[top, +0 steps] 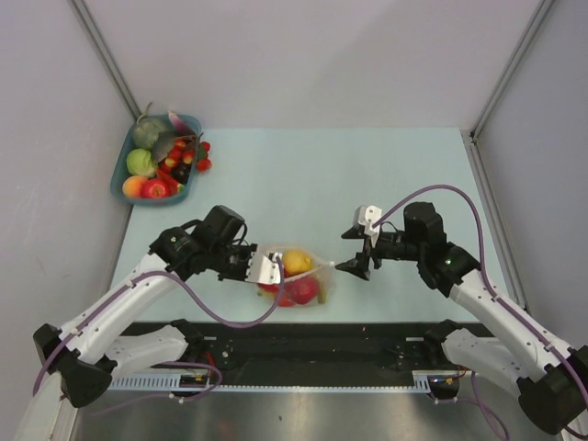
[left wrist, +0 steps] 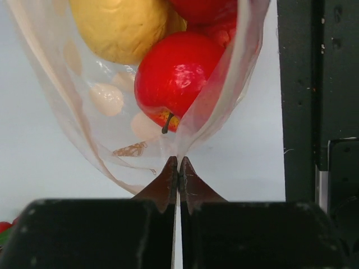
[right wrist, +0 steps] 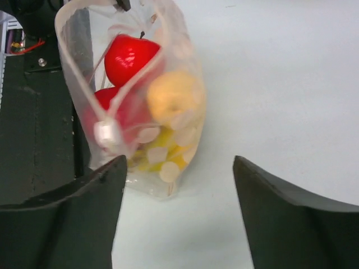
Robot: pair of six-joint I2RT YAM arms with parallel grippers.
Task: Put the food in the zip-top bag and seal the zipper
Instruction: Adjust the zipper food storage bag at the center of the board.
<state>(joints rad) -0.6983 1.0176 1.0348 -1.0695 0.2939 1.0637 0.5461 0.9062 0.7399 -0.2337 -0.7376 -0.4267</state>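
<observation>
The zip-top bag (top: 308, 276) lies near the table's front edge, holding a yellow fruit (top: 296, 262) and a red one (top: 304, 290). My left gripper (top: 272, 272) is shut on the bag's left edge. The left wrist view shows its tips (left wrist: 178, 163) pinching the clear plastic just below a red apple (left wrist: 176, 78) and a yellow fruit (left wrist: 120, 25). My right gripper (top: 346, 250) is open and empty just right of the bag. In the right wrist view (right wrist: 179, 162) the bag (right wrist: 168, 151) lies ahead of its jaws, and the zipper (right wrist: 68, 61) has a white slider (right wrist: 105, 134).
A blue basket (top: 122, 180) with more toy fruits and vegetables (top: 152, 165) stands at the back left. A black rail (top: 312, 335) runs along the table's near edge, close in front of the bag. Grey walls enclose the table on three sides.
</observation>
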